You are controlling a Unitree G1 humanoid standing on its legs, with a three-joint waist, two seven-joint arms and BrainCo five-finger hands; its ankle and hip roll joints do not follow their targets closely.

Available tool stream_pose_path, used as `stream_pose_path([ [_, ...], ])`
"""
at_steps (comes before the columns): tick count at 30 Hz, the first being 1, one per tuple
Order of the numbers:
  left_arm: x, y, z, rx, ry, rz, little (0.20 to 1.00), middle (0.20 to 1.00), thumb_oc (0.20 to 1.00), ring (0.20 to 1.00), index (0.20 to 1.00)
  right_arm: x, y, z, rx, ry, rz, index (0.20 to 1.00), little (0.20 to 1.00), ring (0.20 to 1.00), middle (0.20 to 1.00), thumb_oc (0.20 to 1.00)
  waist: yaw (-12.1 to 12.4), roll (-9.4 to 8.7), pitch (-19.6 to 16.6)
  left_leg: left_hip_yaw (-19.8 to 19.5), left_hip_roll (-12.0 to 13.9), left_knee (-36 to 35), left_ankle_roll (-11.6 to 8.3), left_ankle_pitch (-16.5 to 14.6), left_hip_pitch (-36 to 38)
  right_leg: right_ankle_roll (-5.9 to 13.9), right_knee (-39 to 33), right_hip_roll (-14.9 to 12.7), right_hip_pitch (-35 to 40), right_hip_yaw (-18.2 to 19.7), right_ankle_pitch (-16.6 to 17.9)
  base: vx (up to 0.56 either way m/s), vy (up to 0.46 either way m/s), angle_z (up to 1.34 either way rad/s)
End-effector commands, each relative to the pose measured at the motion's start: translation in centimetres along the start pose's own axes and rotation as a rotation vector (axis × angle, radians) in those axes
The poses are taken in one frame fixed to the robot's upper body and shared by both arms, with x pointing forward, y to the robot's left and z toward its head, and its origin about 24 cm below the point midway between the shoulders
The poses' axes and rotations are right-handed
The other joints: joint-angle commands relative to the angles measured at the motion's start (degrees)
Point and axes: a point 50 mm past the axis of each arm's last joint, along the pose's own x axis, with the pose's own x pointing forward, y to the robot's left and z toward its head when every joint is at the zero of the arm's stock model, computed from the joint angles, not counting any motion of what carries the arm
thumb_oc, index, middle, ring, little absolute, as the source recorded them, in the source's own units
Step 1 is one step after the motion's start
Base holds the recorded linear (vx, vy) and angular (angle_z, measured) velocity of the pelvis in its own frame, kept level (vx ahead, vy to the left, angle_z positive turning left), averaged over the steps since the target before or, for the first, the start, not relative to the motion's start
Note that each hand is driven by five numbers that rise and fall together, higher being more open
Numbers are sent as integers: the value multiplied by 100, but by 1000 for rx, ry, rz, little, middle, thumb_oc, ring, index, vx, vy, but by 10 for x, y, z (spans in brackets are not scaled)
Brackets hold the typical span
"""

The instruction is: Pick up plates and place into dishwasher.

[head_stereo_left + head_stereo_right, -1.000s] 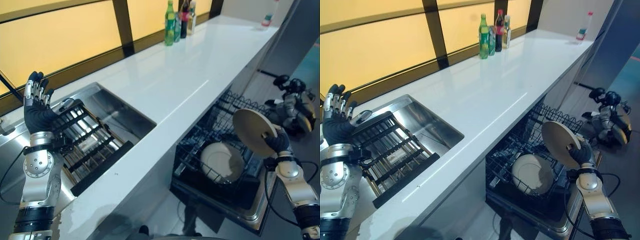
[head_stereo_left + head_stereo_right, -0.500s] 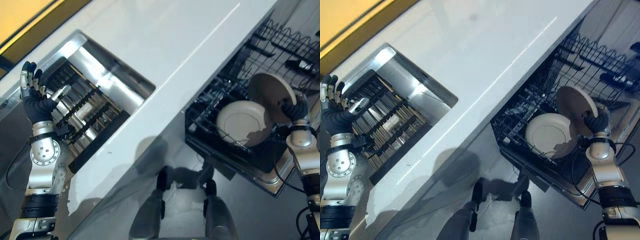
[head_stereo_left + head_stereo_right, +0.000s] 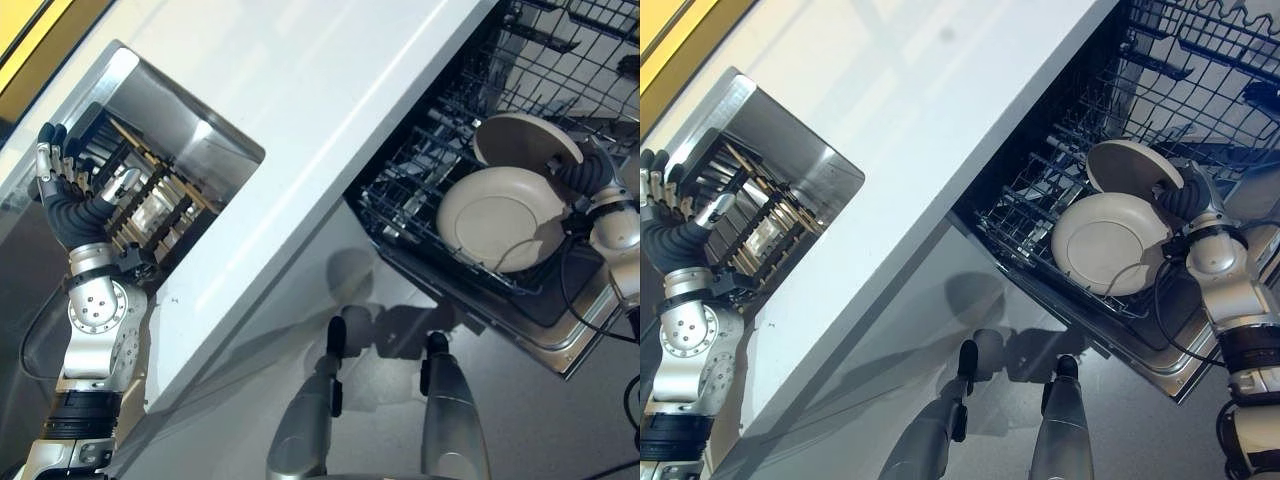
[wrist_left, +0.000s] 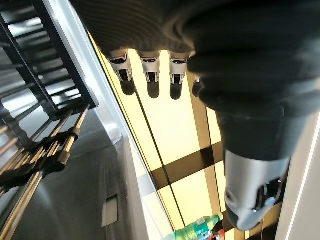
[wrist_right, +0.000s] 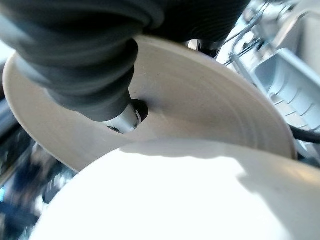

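Observation:
My right hand [image 3: 585, 178] is shut on a beige plate [image 3: 525, 140], its thumb [image 5: 122, 117] pressed on the plate's face [image 5: 210, 115]. The held plate stands in the dishwasher's lower rack [image 3: 420, 175], right behind a second beige plate [image 3: 500, 218] that leans there; the two overlap. My left hand [image 3: 68, 195] is raised, open and holding nothing, over the sink [image 3: 150, 110], its fingers [image 4: 150, 80] straight.
A black slatted drying rack [image 3: 140, 205] lies in the steel sink. The white countertop [image 3: 320, 110] runs diagonally between sink and dishwasher. The open dishwasher door [image 3: 560, 335] juts out below the rack. Wire tines of the rack [image 3: 1200, 60] stand behind the plates.
The camera has tilted further down. My right hand has lowered the plate into the rack, close behind the leaning plate. The left hand has kept its raised pose.

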Motion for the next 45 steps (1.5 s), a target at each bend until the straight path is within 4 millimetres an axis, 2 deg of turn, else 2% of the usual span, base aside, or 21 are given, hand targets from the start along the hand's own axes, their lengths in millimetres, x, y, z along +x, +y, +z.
stream_pose_path([
  [1, 18, -4, 25, -60, -125, 6, 1000, 1000, 1000, 1000, 1000, 3, -2, -14, -161, 76, 156, 200, 200, 200, 200, 200, -45, -203, 47, 207, -13, 489, 167, -667, 465, -2, -1800, 61, 417, -114, 1104, 10, -82, 6],
  [4, 25, -5, 29, -49, -130, -10, 1000, 1000, 1000, 1000, 1000, 3, 5, -20, -139, 125, 251, 200, 200, 200, 200, 200, -3, -247, 127, 215, 0, 529, 171, -660, 404, -19, -1792, 79, 446, -151, 1099, 20, -87, 8],
  [8, 29, -6, 32, -36, -141, -27, 1000, 1000, 1000, 1000, 1000, 1, 9, -33, -95, 199, 248, 200, 200, 200, 200, 200, 32, -288, 240, 224, -1, 595, 200, -701, 346, -24, -1825, 99, 533, -168, 1104, 16, -74, 3],
  [9, 30, -5, 33, -36, -144, -28, 1000, 1000, 1000, 1000, 1000, 1, 10, -34, -86, 205, 241, 564, 564, 564, 564, 564, 42, -293, 262, 226, 0, 607, 205, -704, 336, -24, -1825, 101, 543, -179, 1105, 1, -63, 8],
  [10, 30, -5, 34, -35, -147, -30, 1000, 1000, 1000, 1000, 1000, 1, 10, -35, -75, 211, 230, 1000, 1000, 1000, 1000, 1000, 44, -293, 290, 226, 2, 617, 212, -700, 320, -26, -1830, 105, 552, -184, 1108, -8, -44, 10],
  [18, 29, -4, 32, -23, -143, -42, 1000, 1000, 1000, 1000, 1000, -4, 15, -42, -24, 238, 178, 1000, 1000, 1000, 1000, 1000, 38, -320, 412, 246, 4, 717, 267, -701, 312, -36, -1859, 129, 729, -237, 1111, 0, -13, 3],
  [29, 24, 3, 28, -5, -110, -47, 1000, 1000, 1000, 1000, 1000, -18, 18, -57, 59, 262, 116, 1000, 1000, 1000, 1000, 1000, 0, -465, 200, 335, 27, 738, 294, -738, 590, -7, -2183, 90, 1285, -279, 1183, -3, 0, 2],
  [33, 20, 7, 22, 1, -85, -43, 1000, 1000, 1000, 1000, 1000, -20, 11, -54, 147, 225, -46, 1000, 1000, 1000, 1000, 1000, -34, -498, 98, 358, 47, 742, 304, -766, 720, 9, -2297, 93, 1516, -262, 1190, 0, 0, 0],
  [39, -1, 8, 2, -6, -14, -30, 1000, 1000, 1000, 1000, 1000, -35, 25, -42, 387, 172, -332, 1000, 1000, 1000, 1000, 1000, -133, -475, -54, 414, 15, 824, 354, -885, 907, 9, -2347, 88, 1755, -191, 1160, 19, 63, -7],
  [45, -30, 13, -20, -16, 91, -4, 1000, 1000, 1000, 1000, 1000, -66, 34, -60, 589, 258, -583, 1000, 1000, 1000, 1000, 1000, -181, -271, -191, 376, -95, 1215, 394, -977, 996, -49, -2246, 31, 1945, -137, 1058, 46, 123, -5],
])
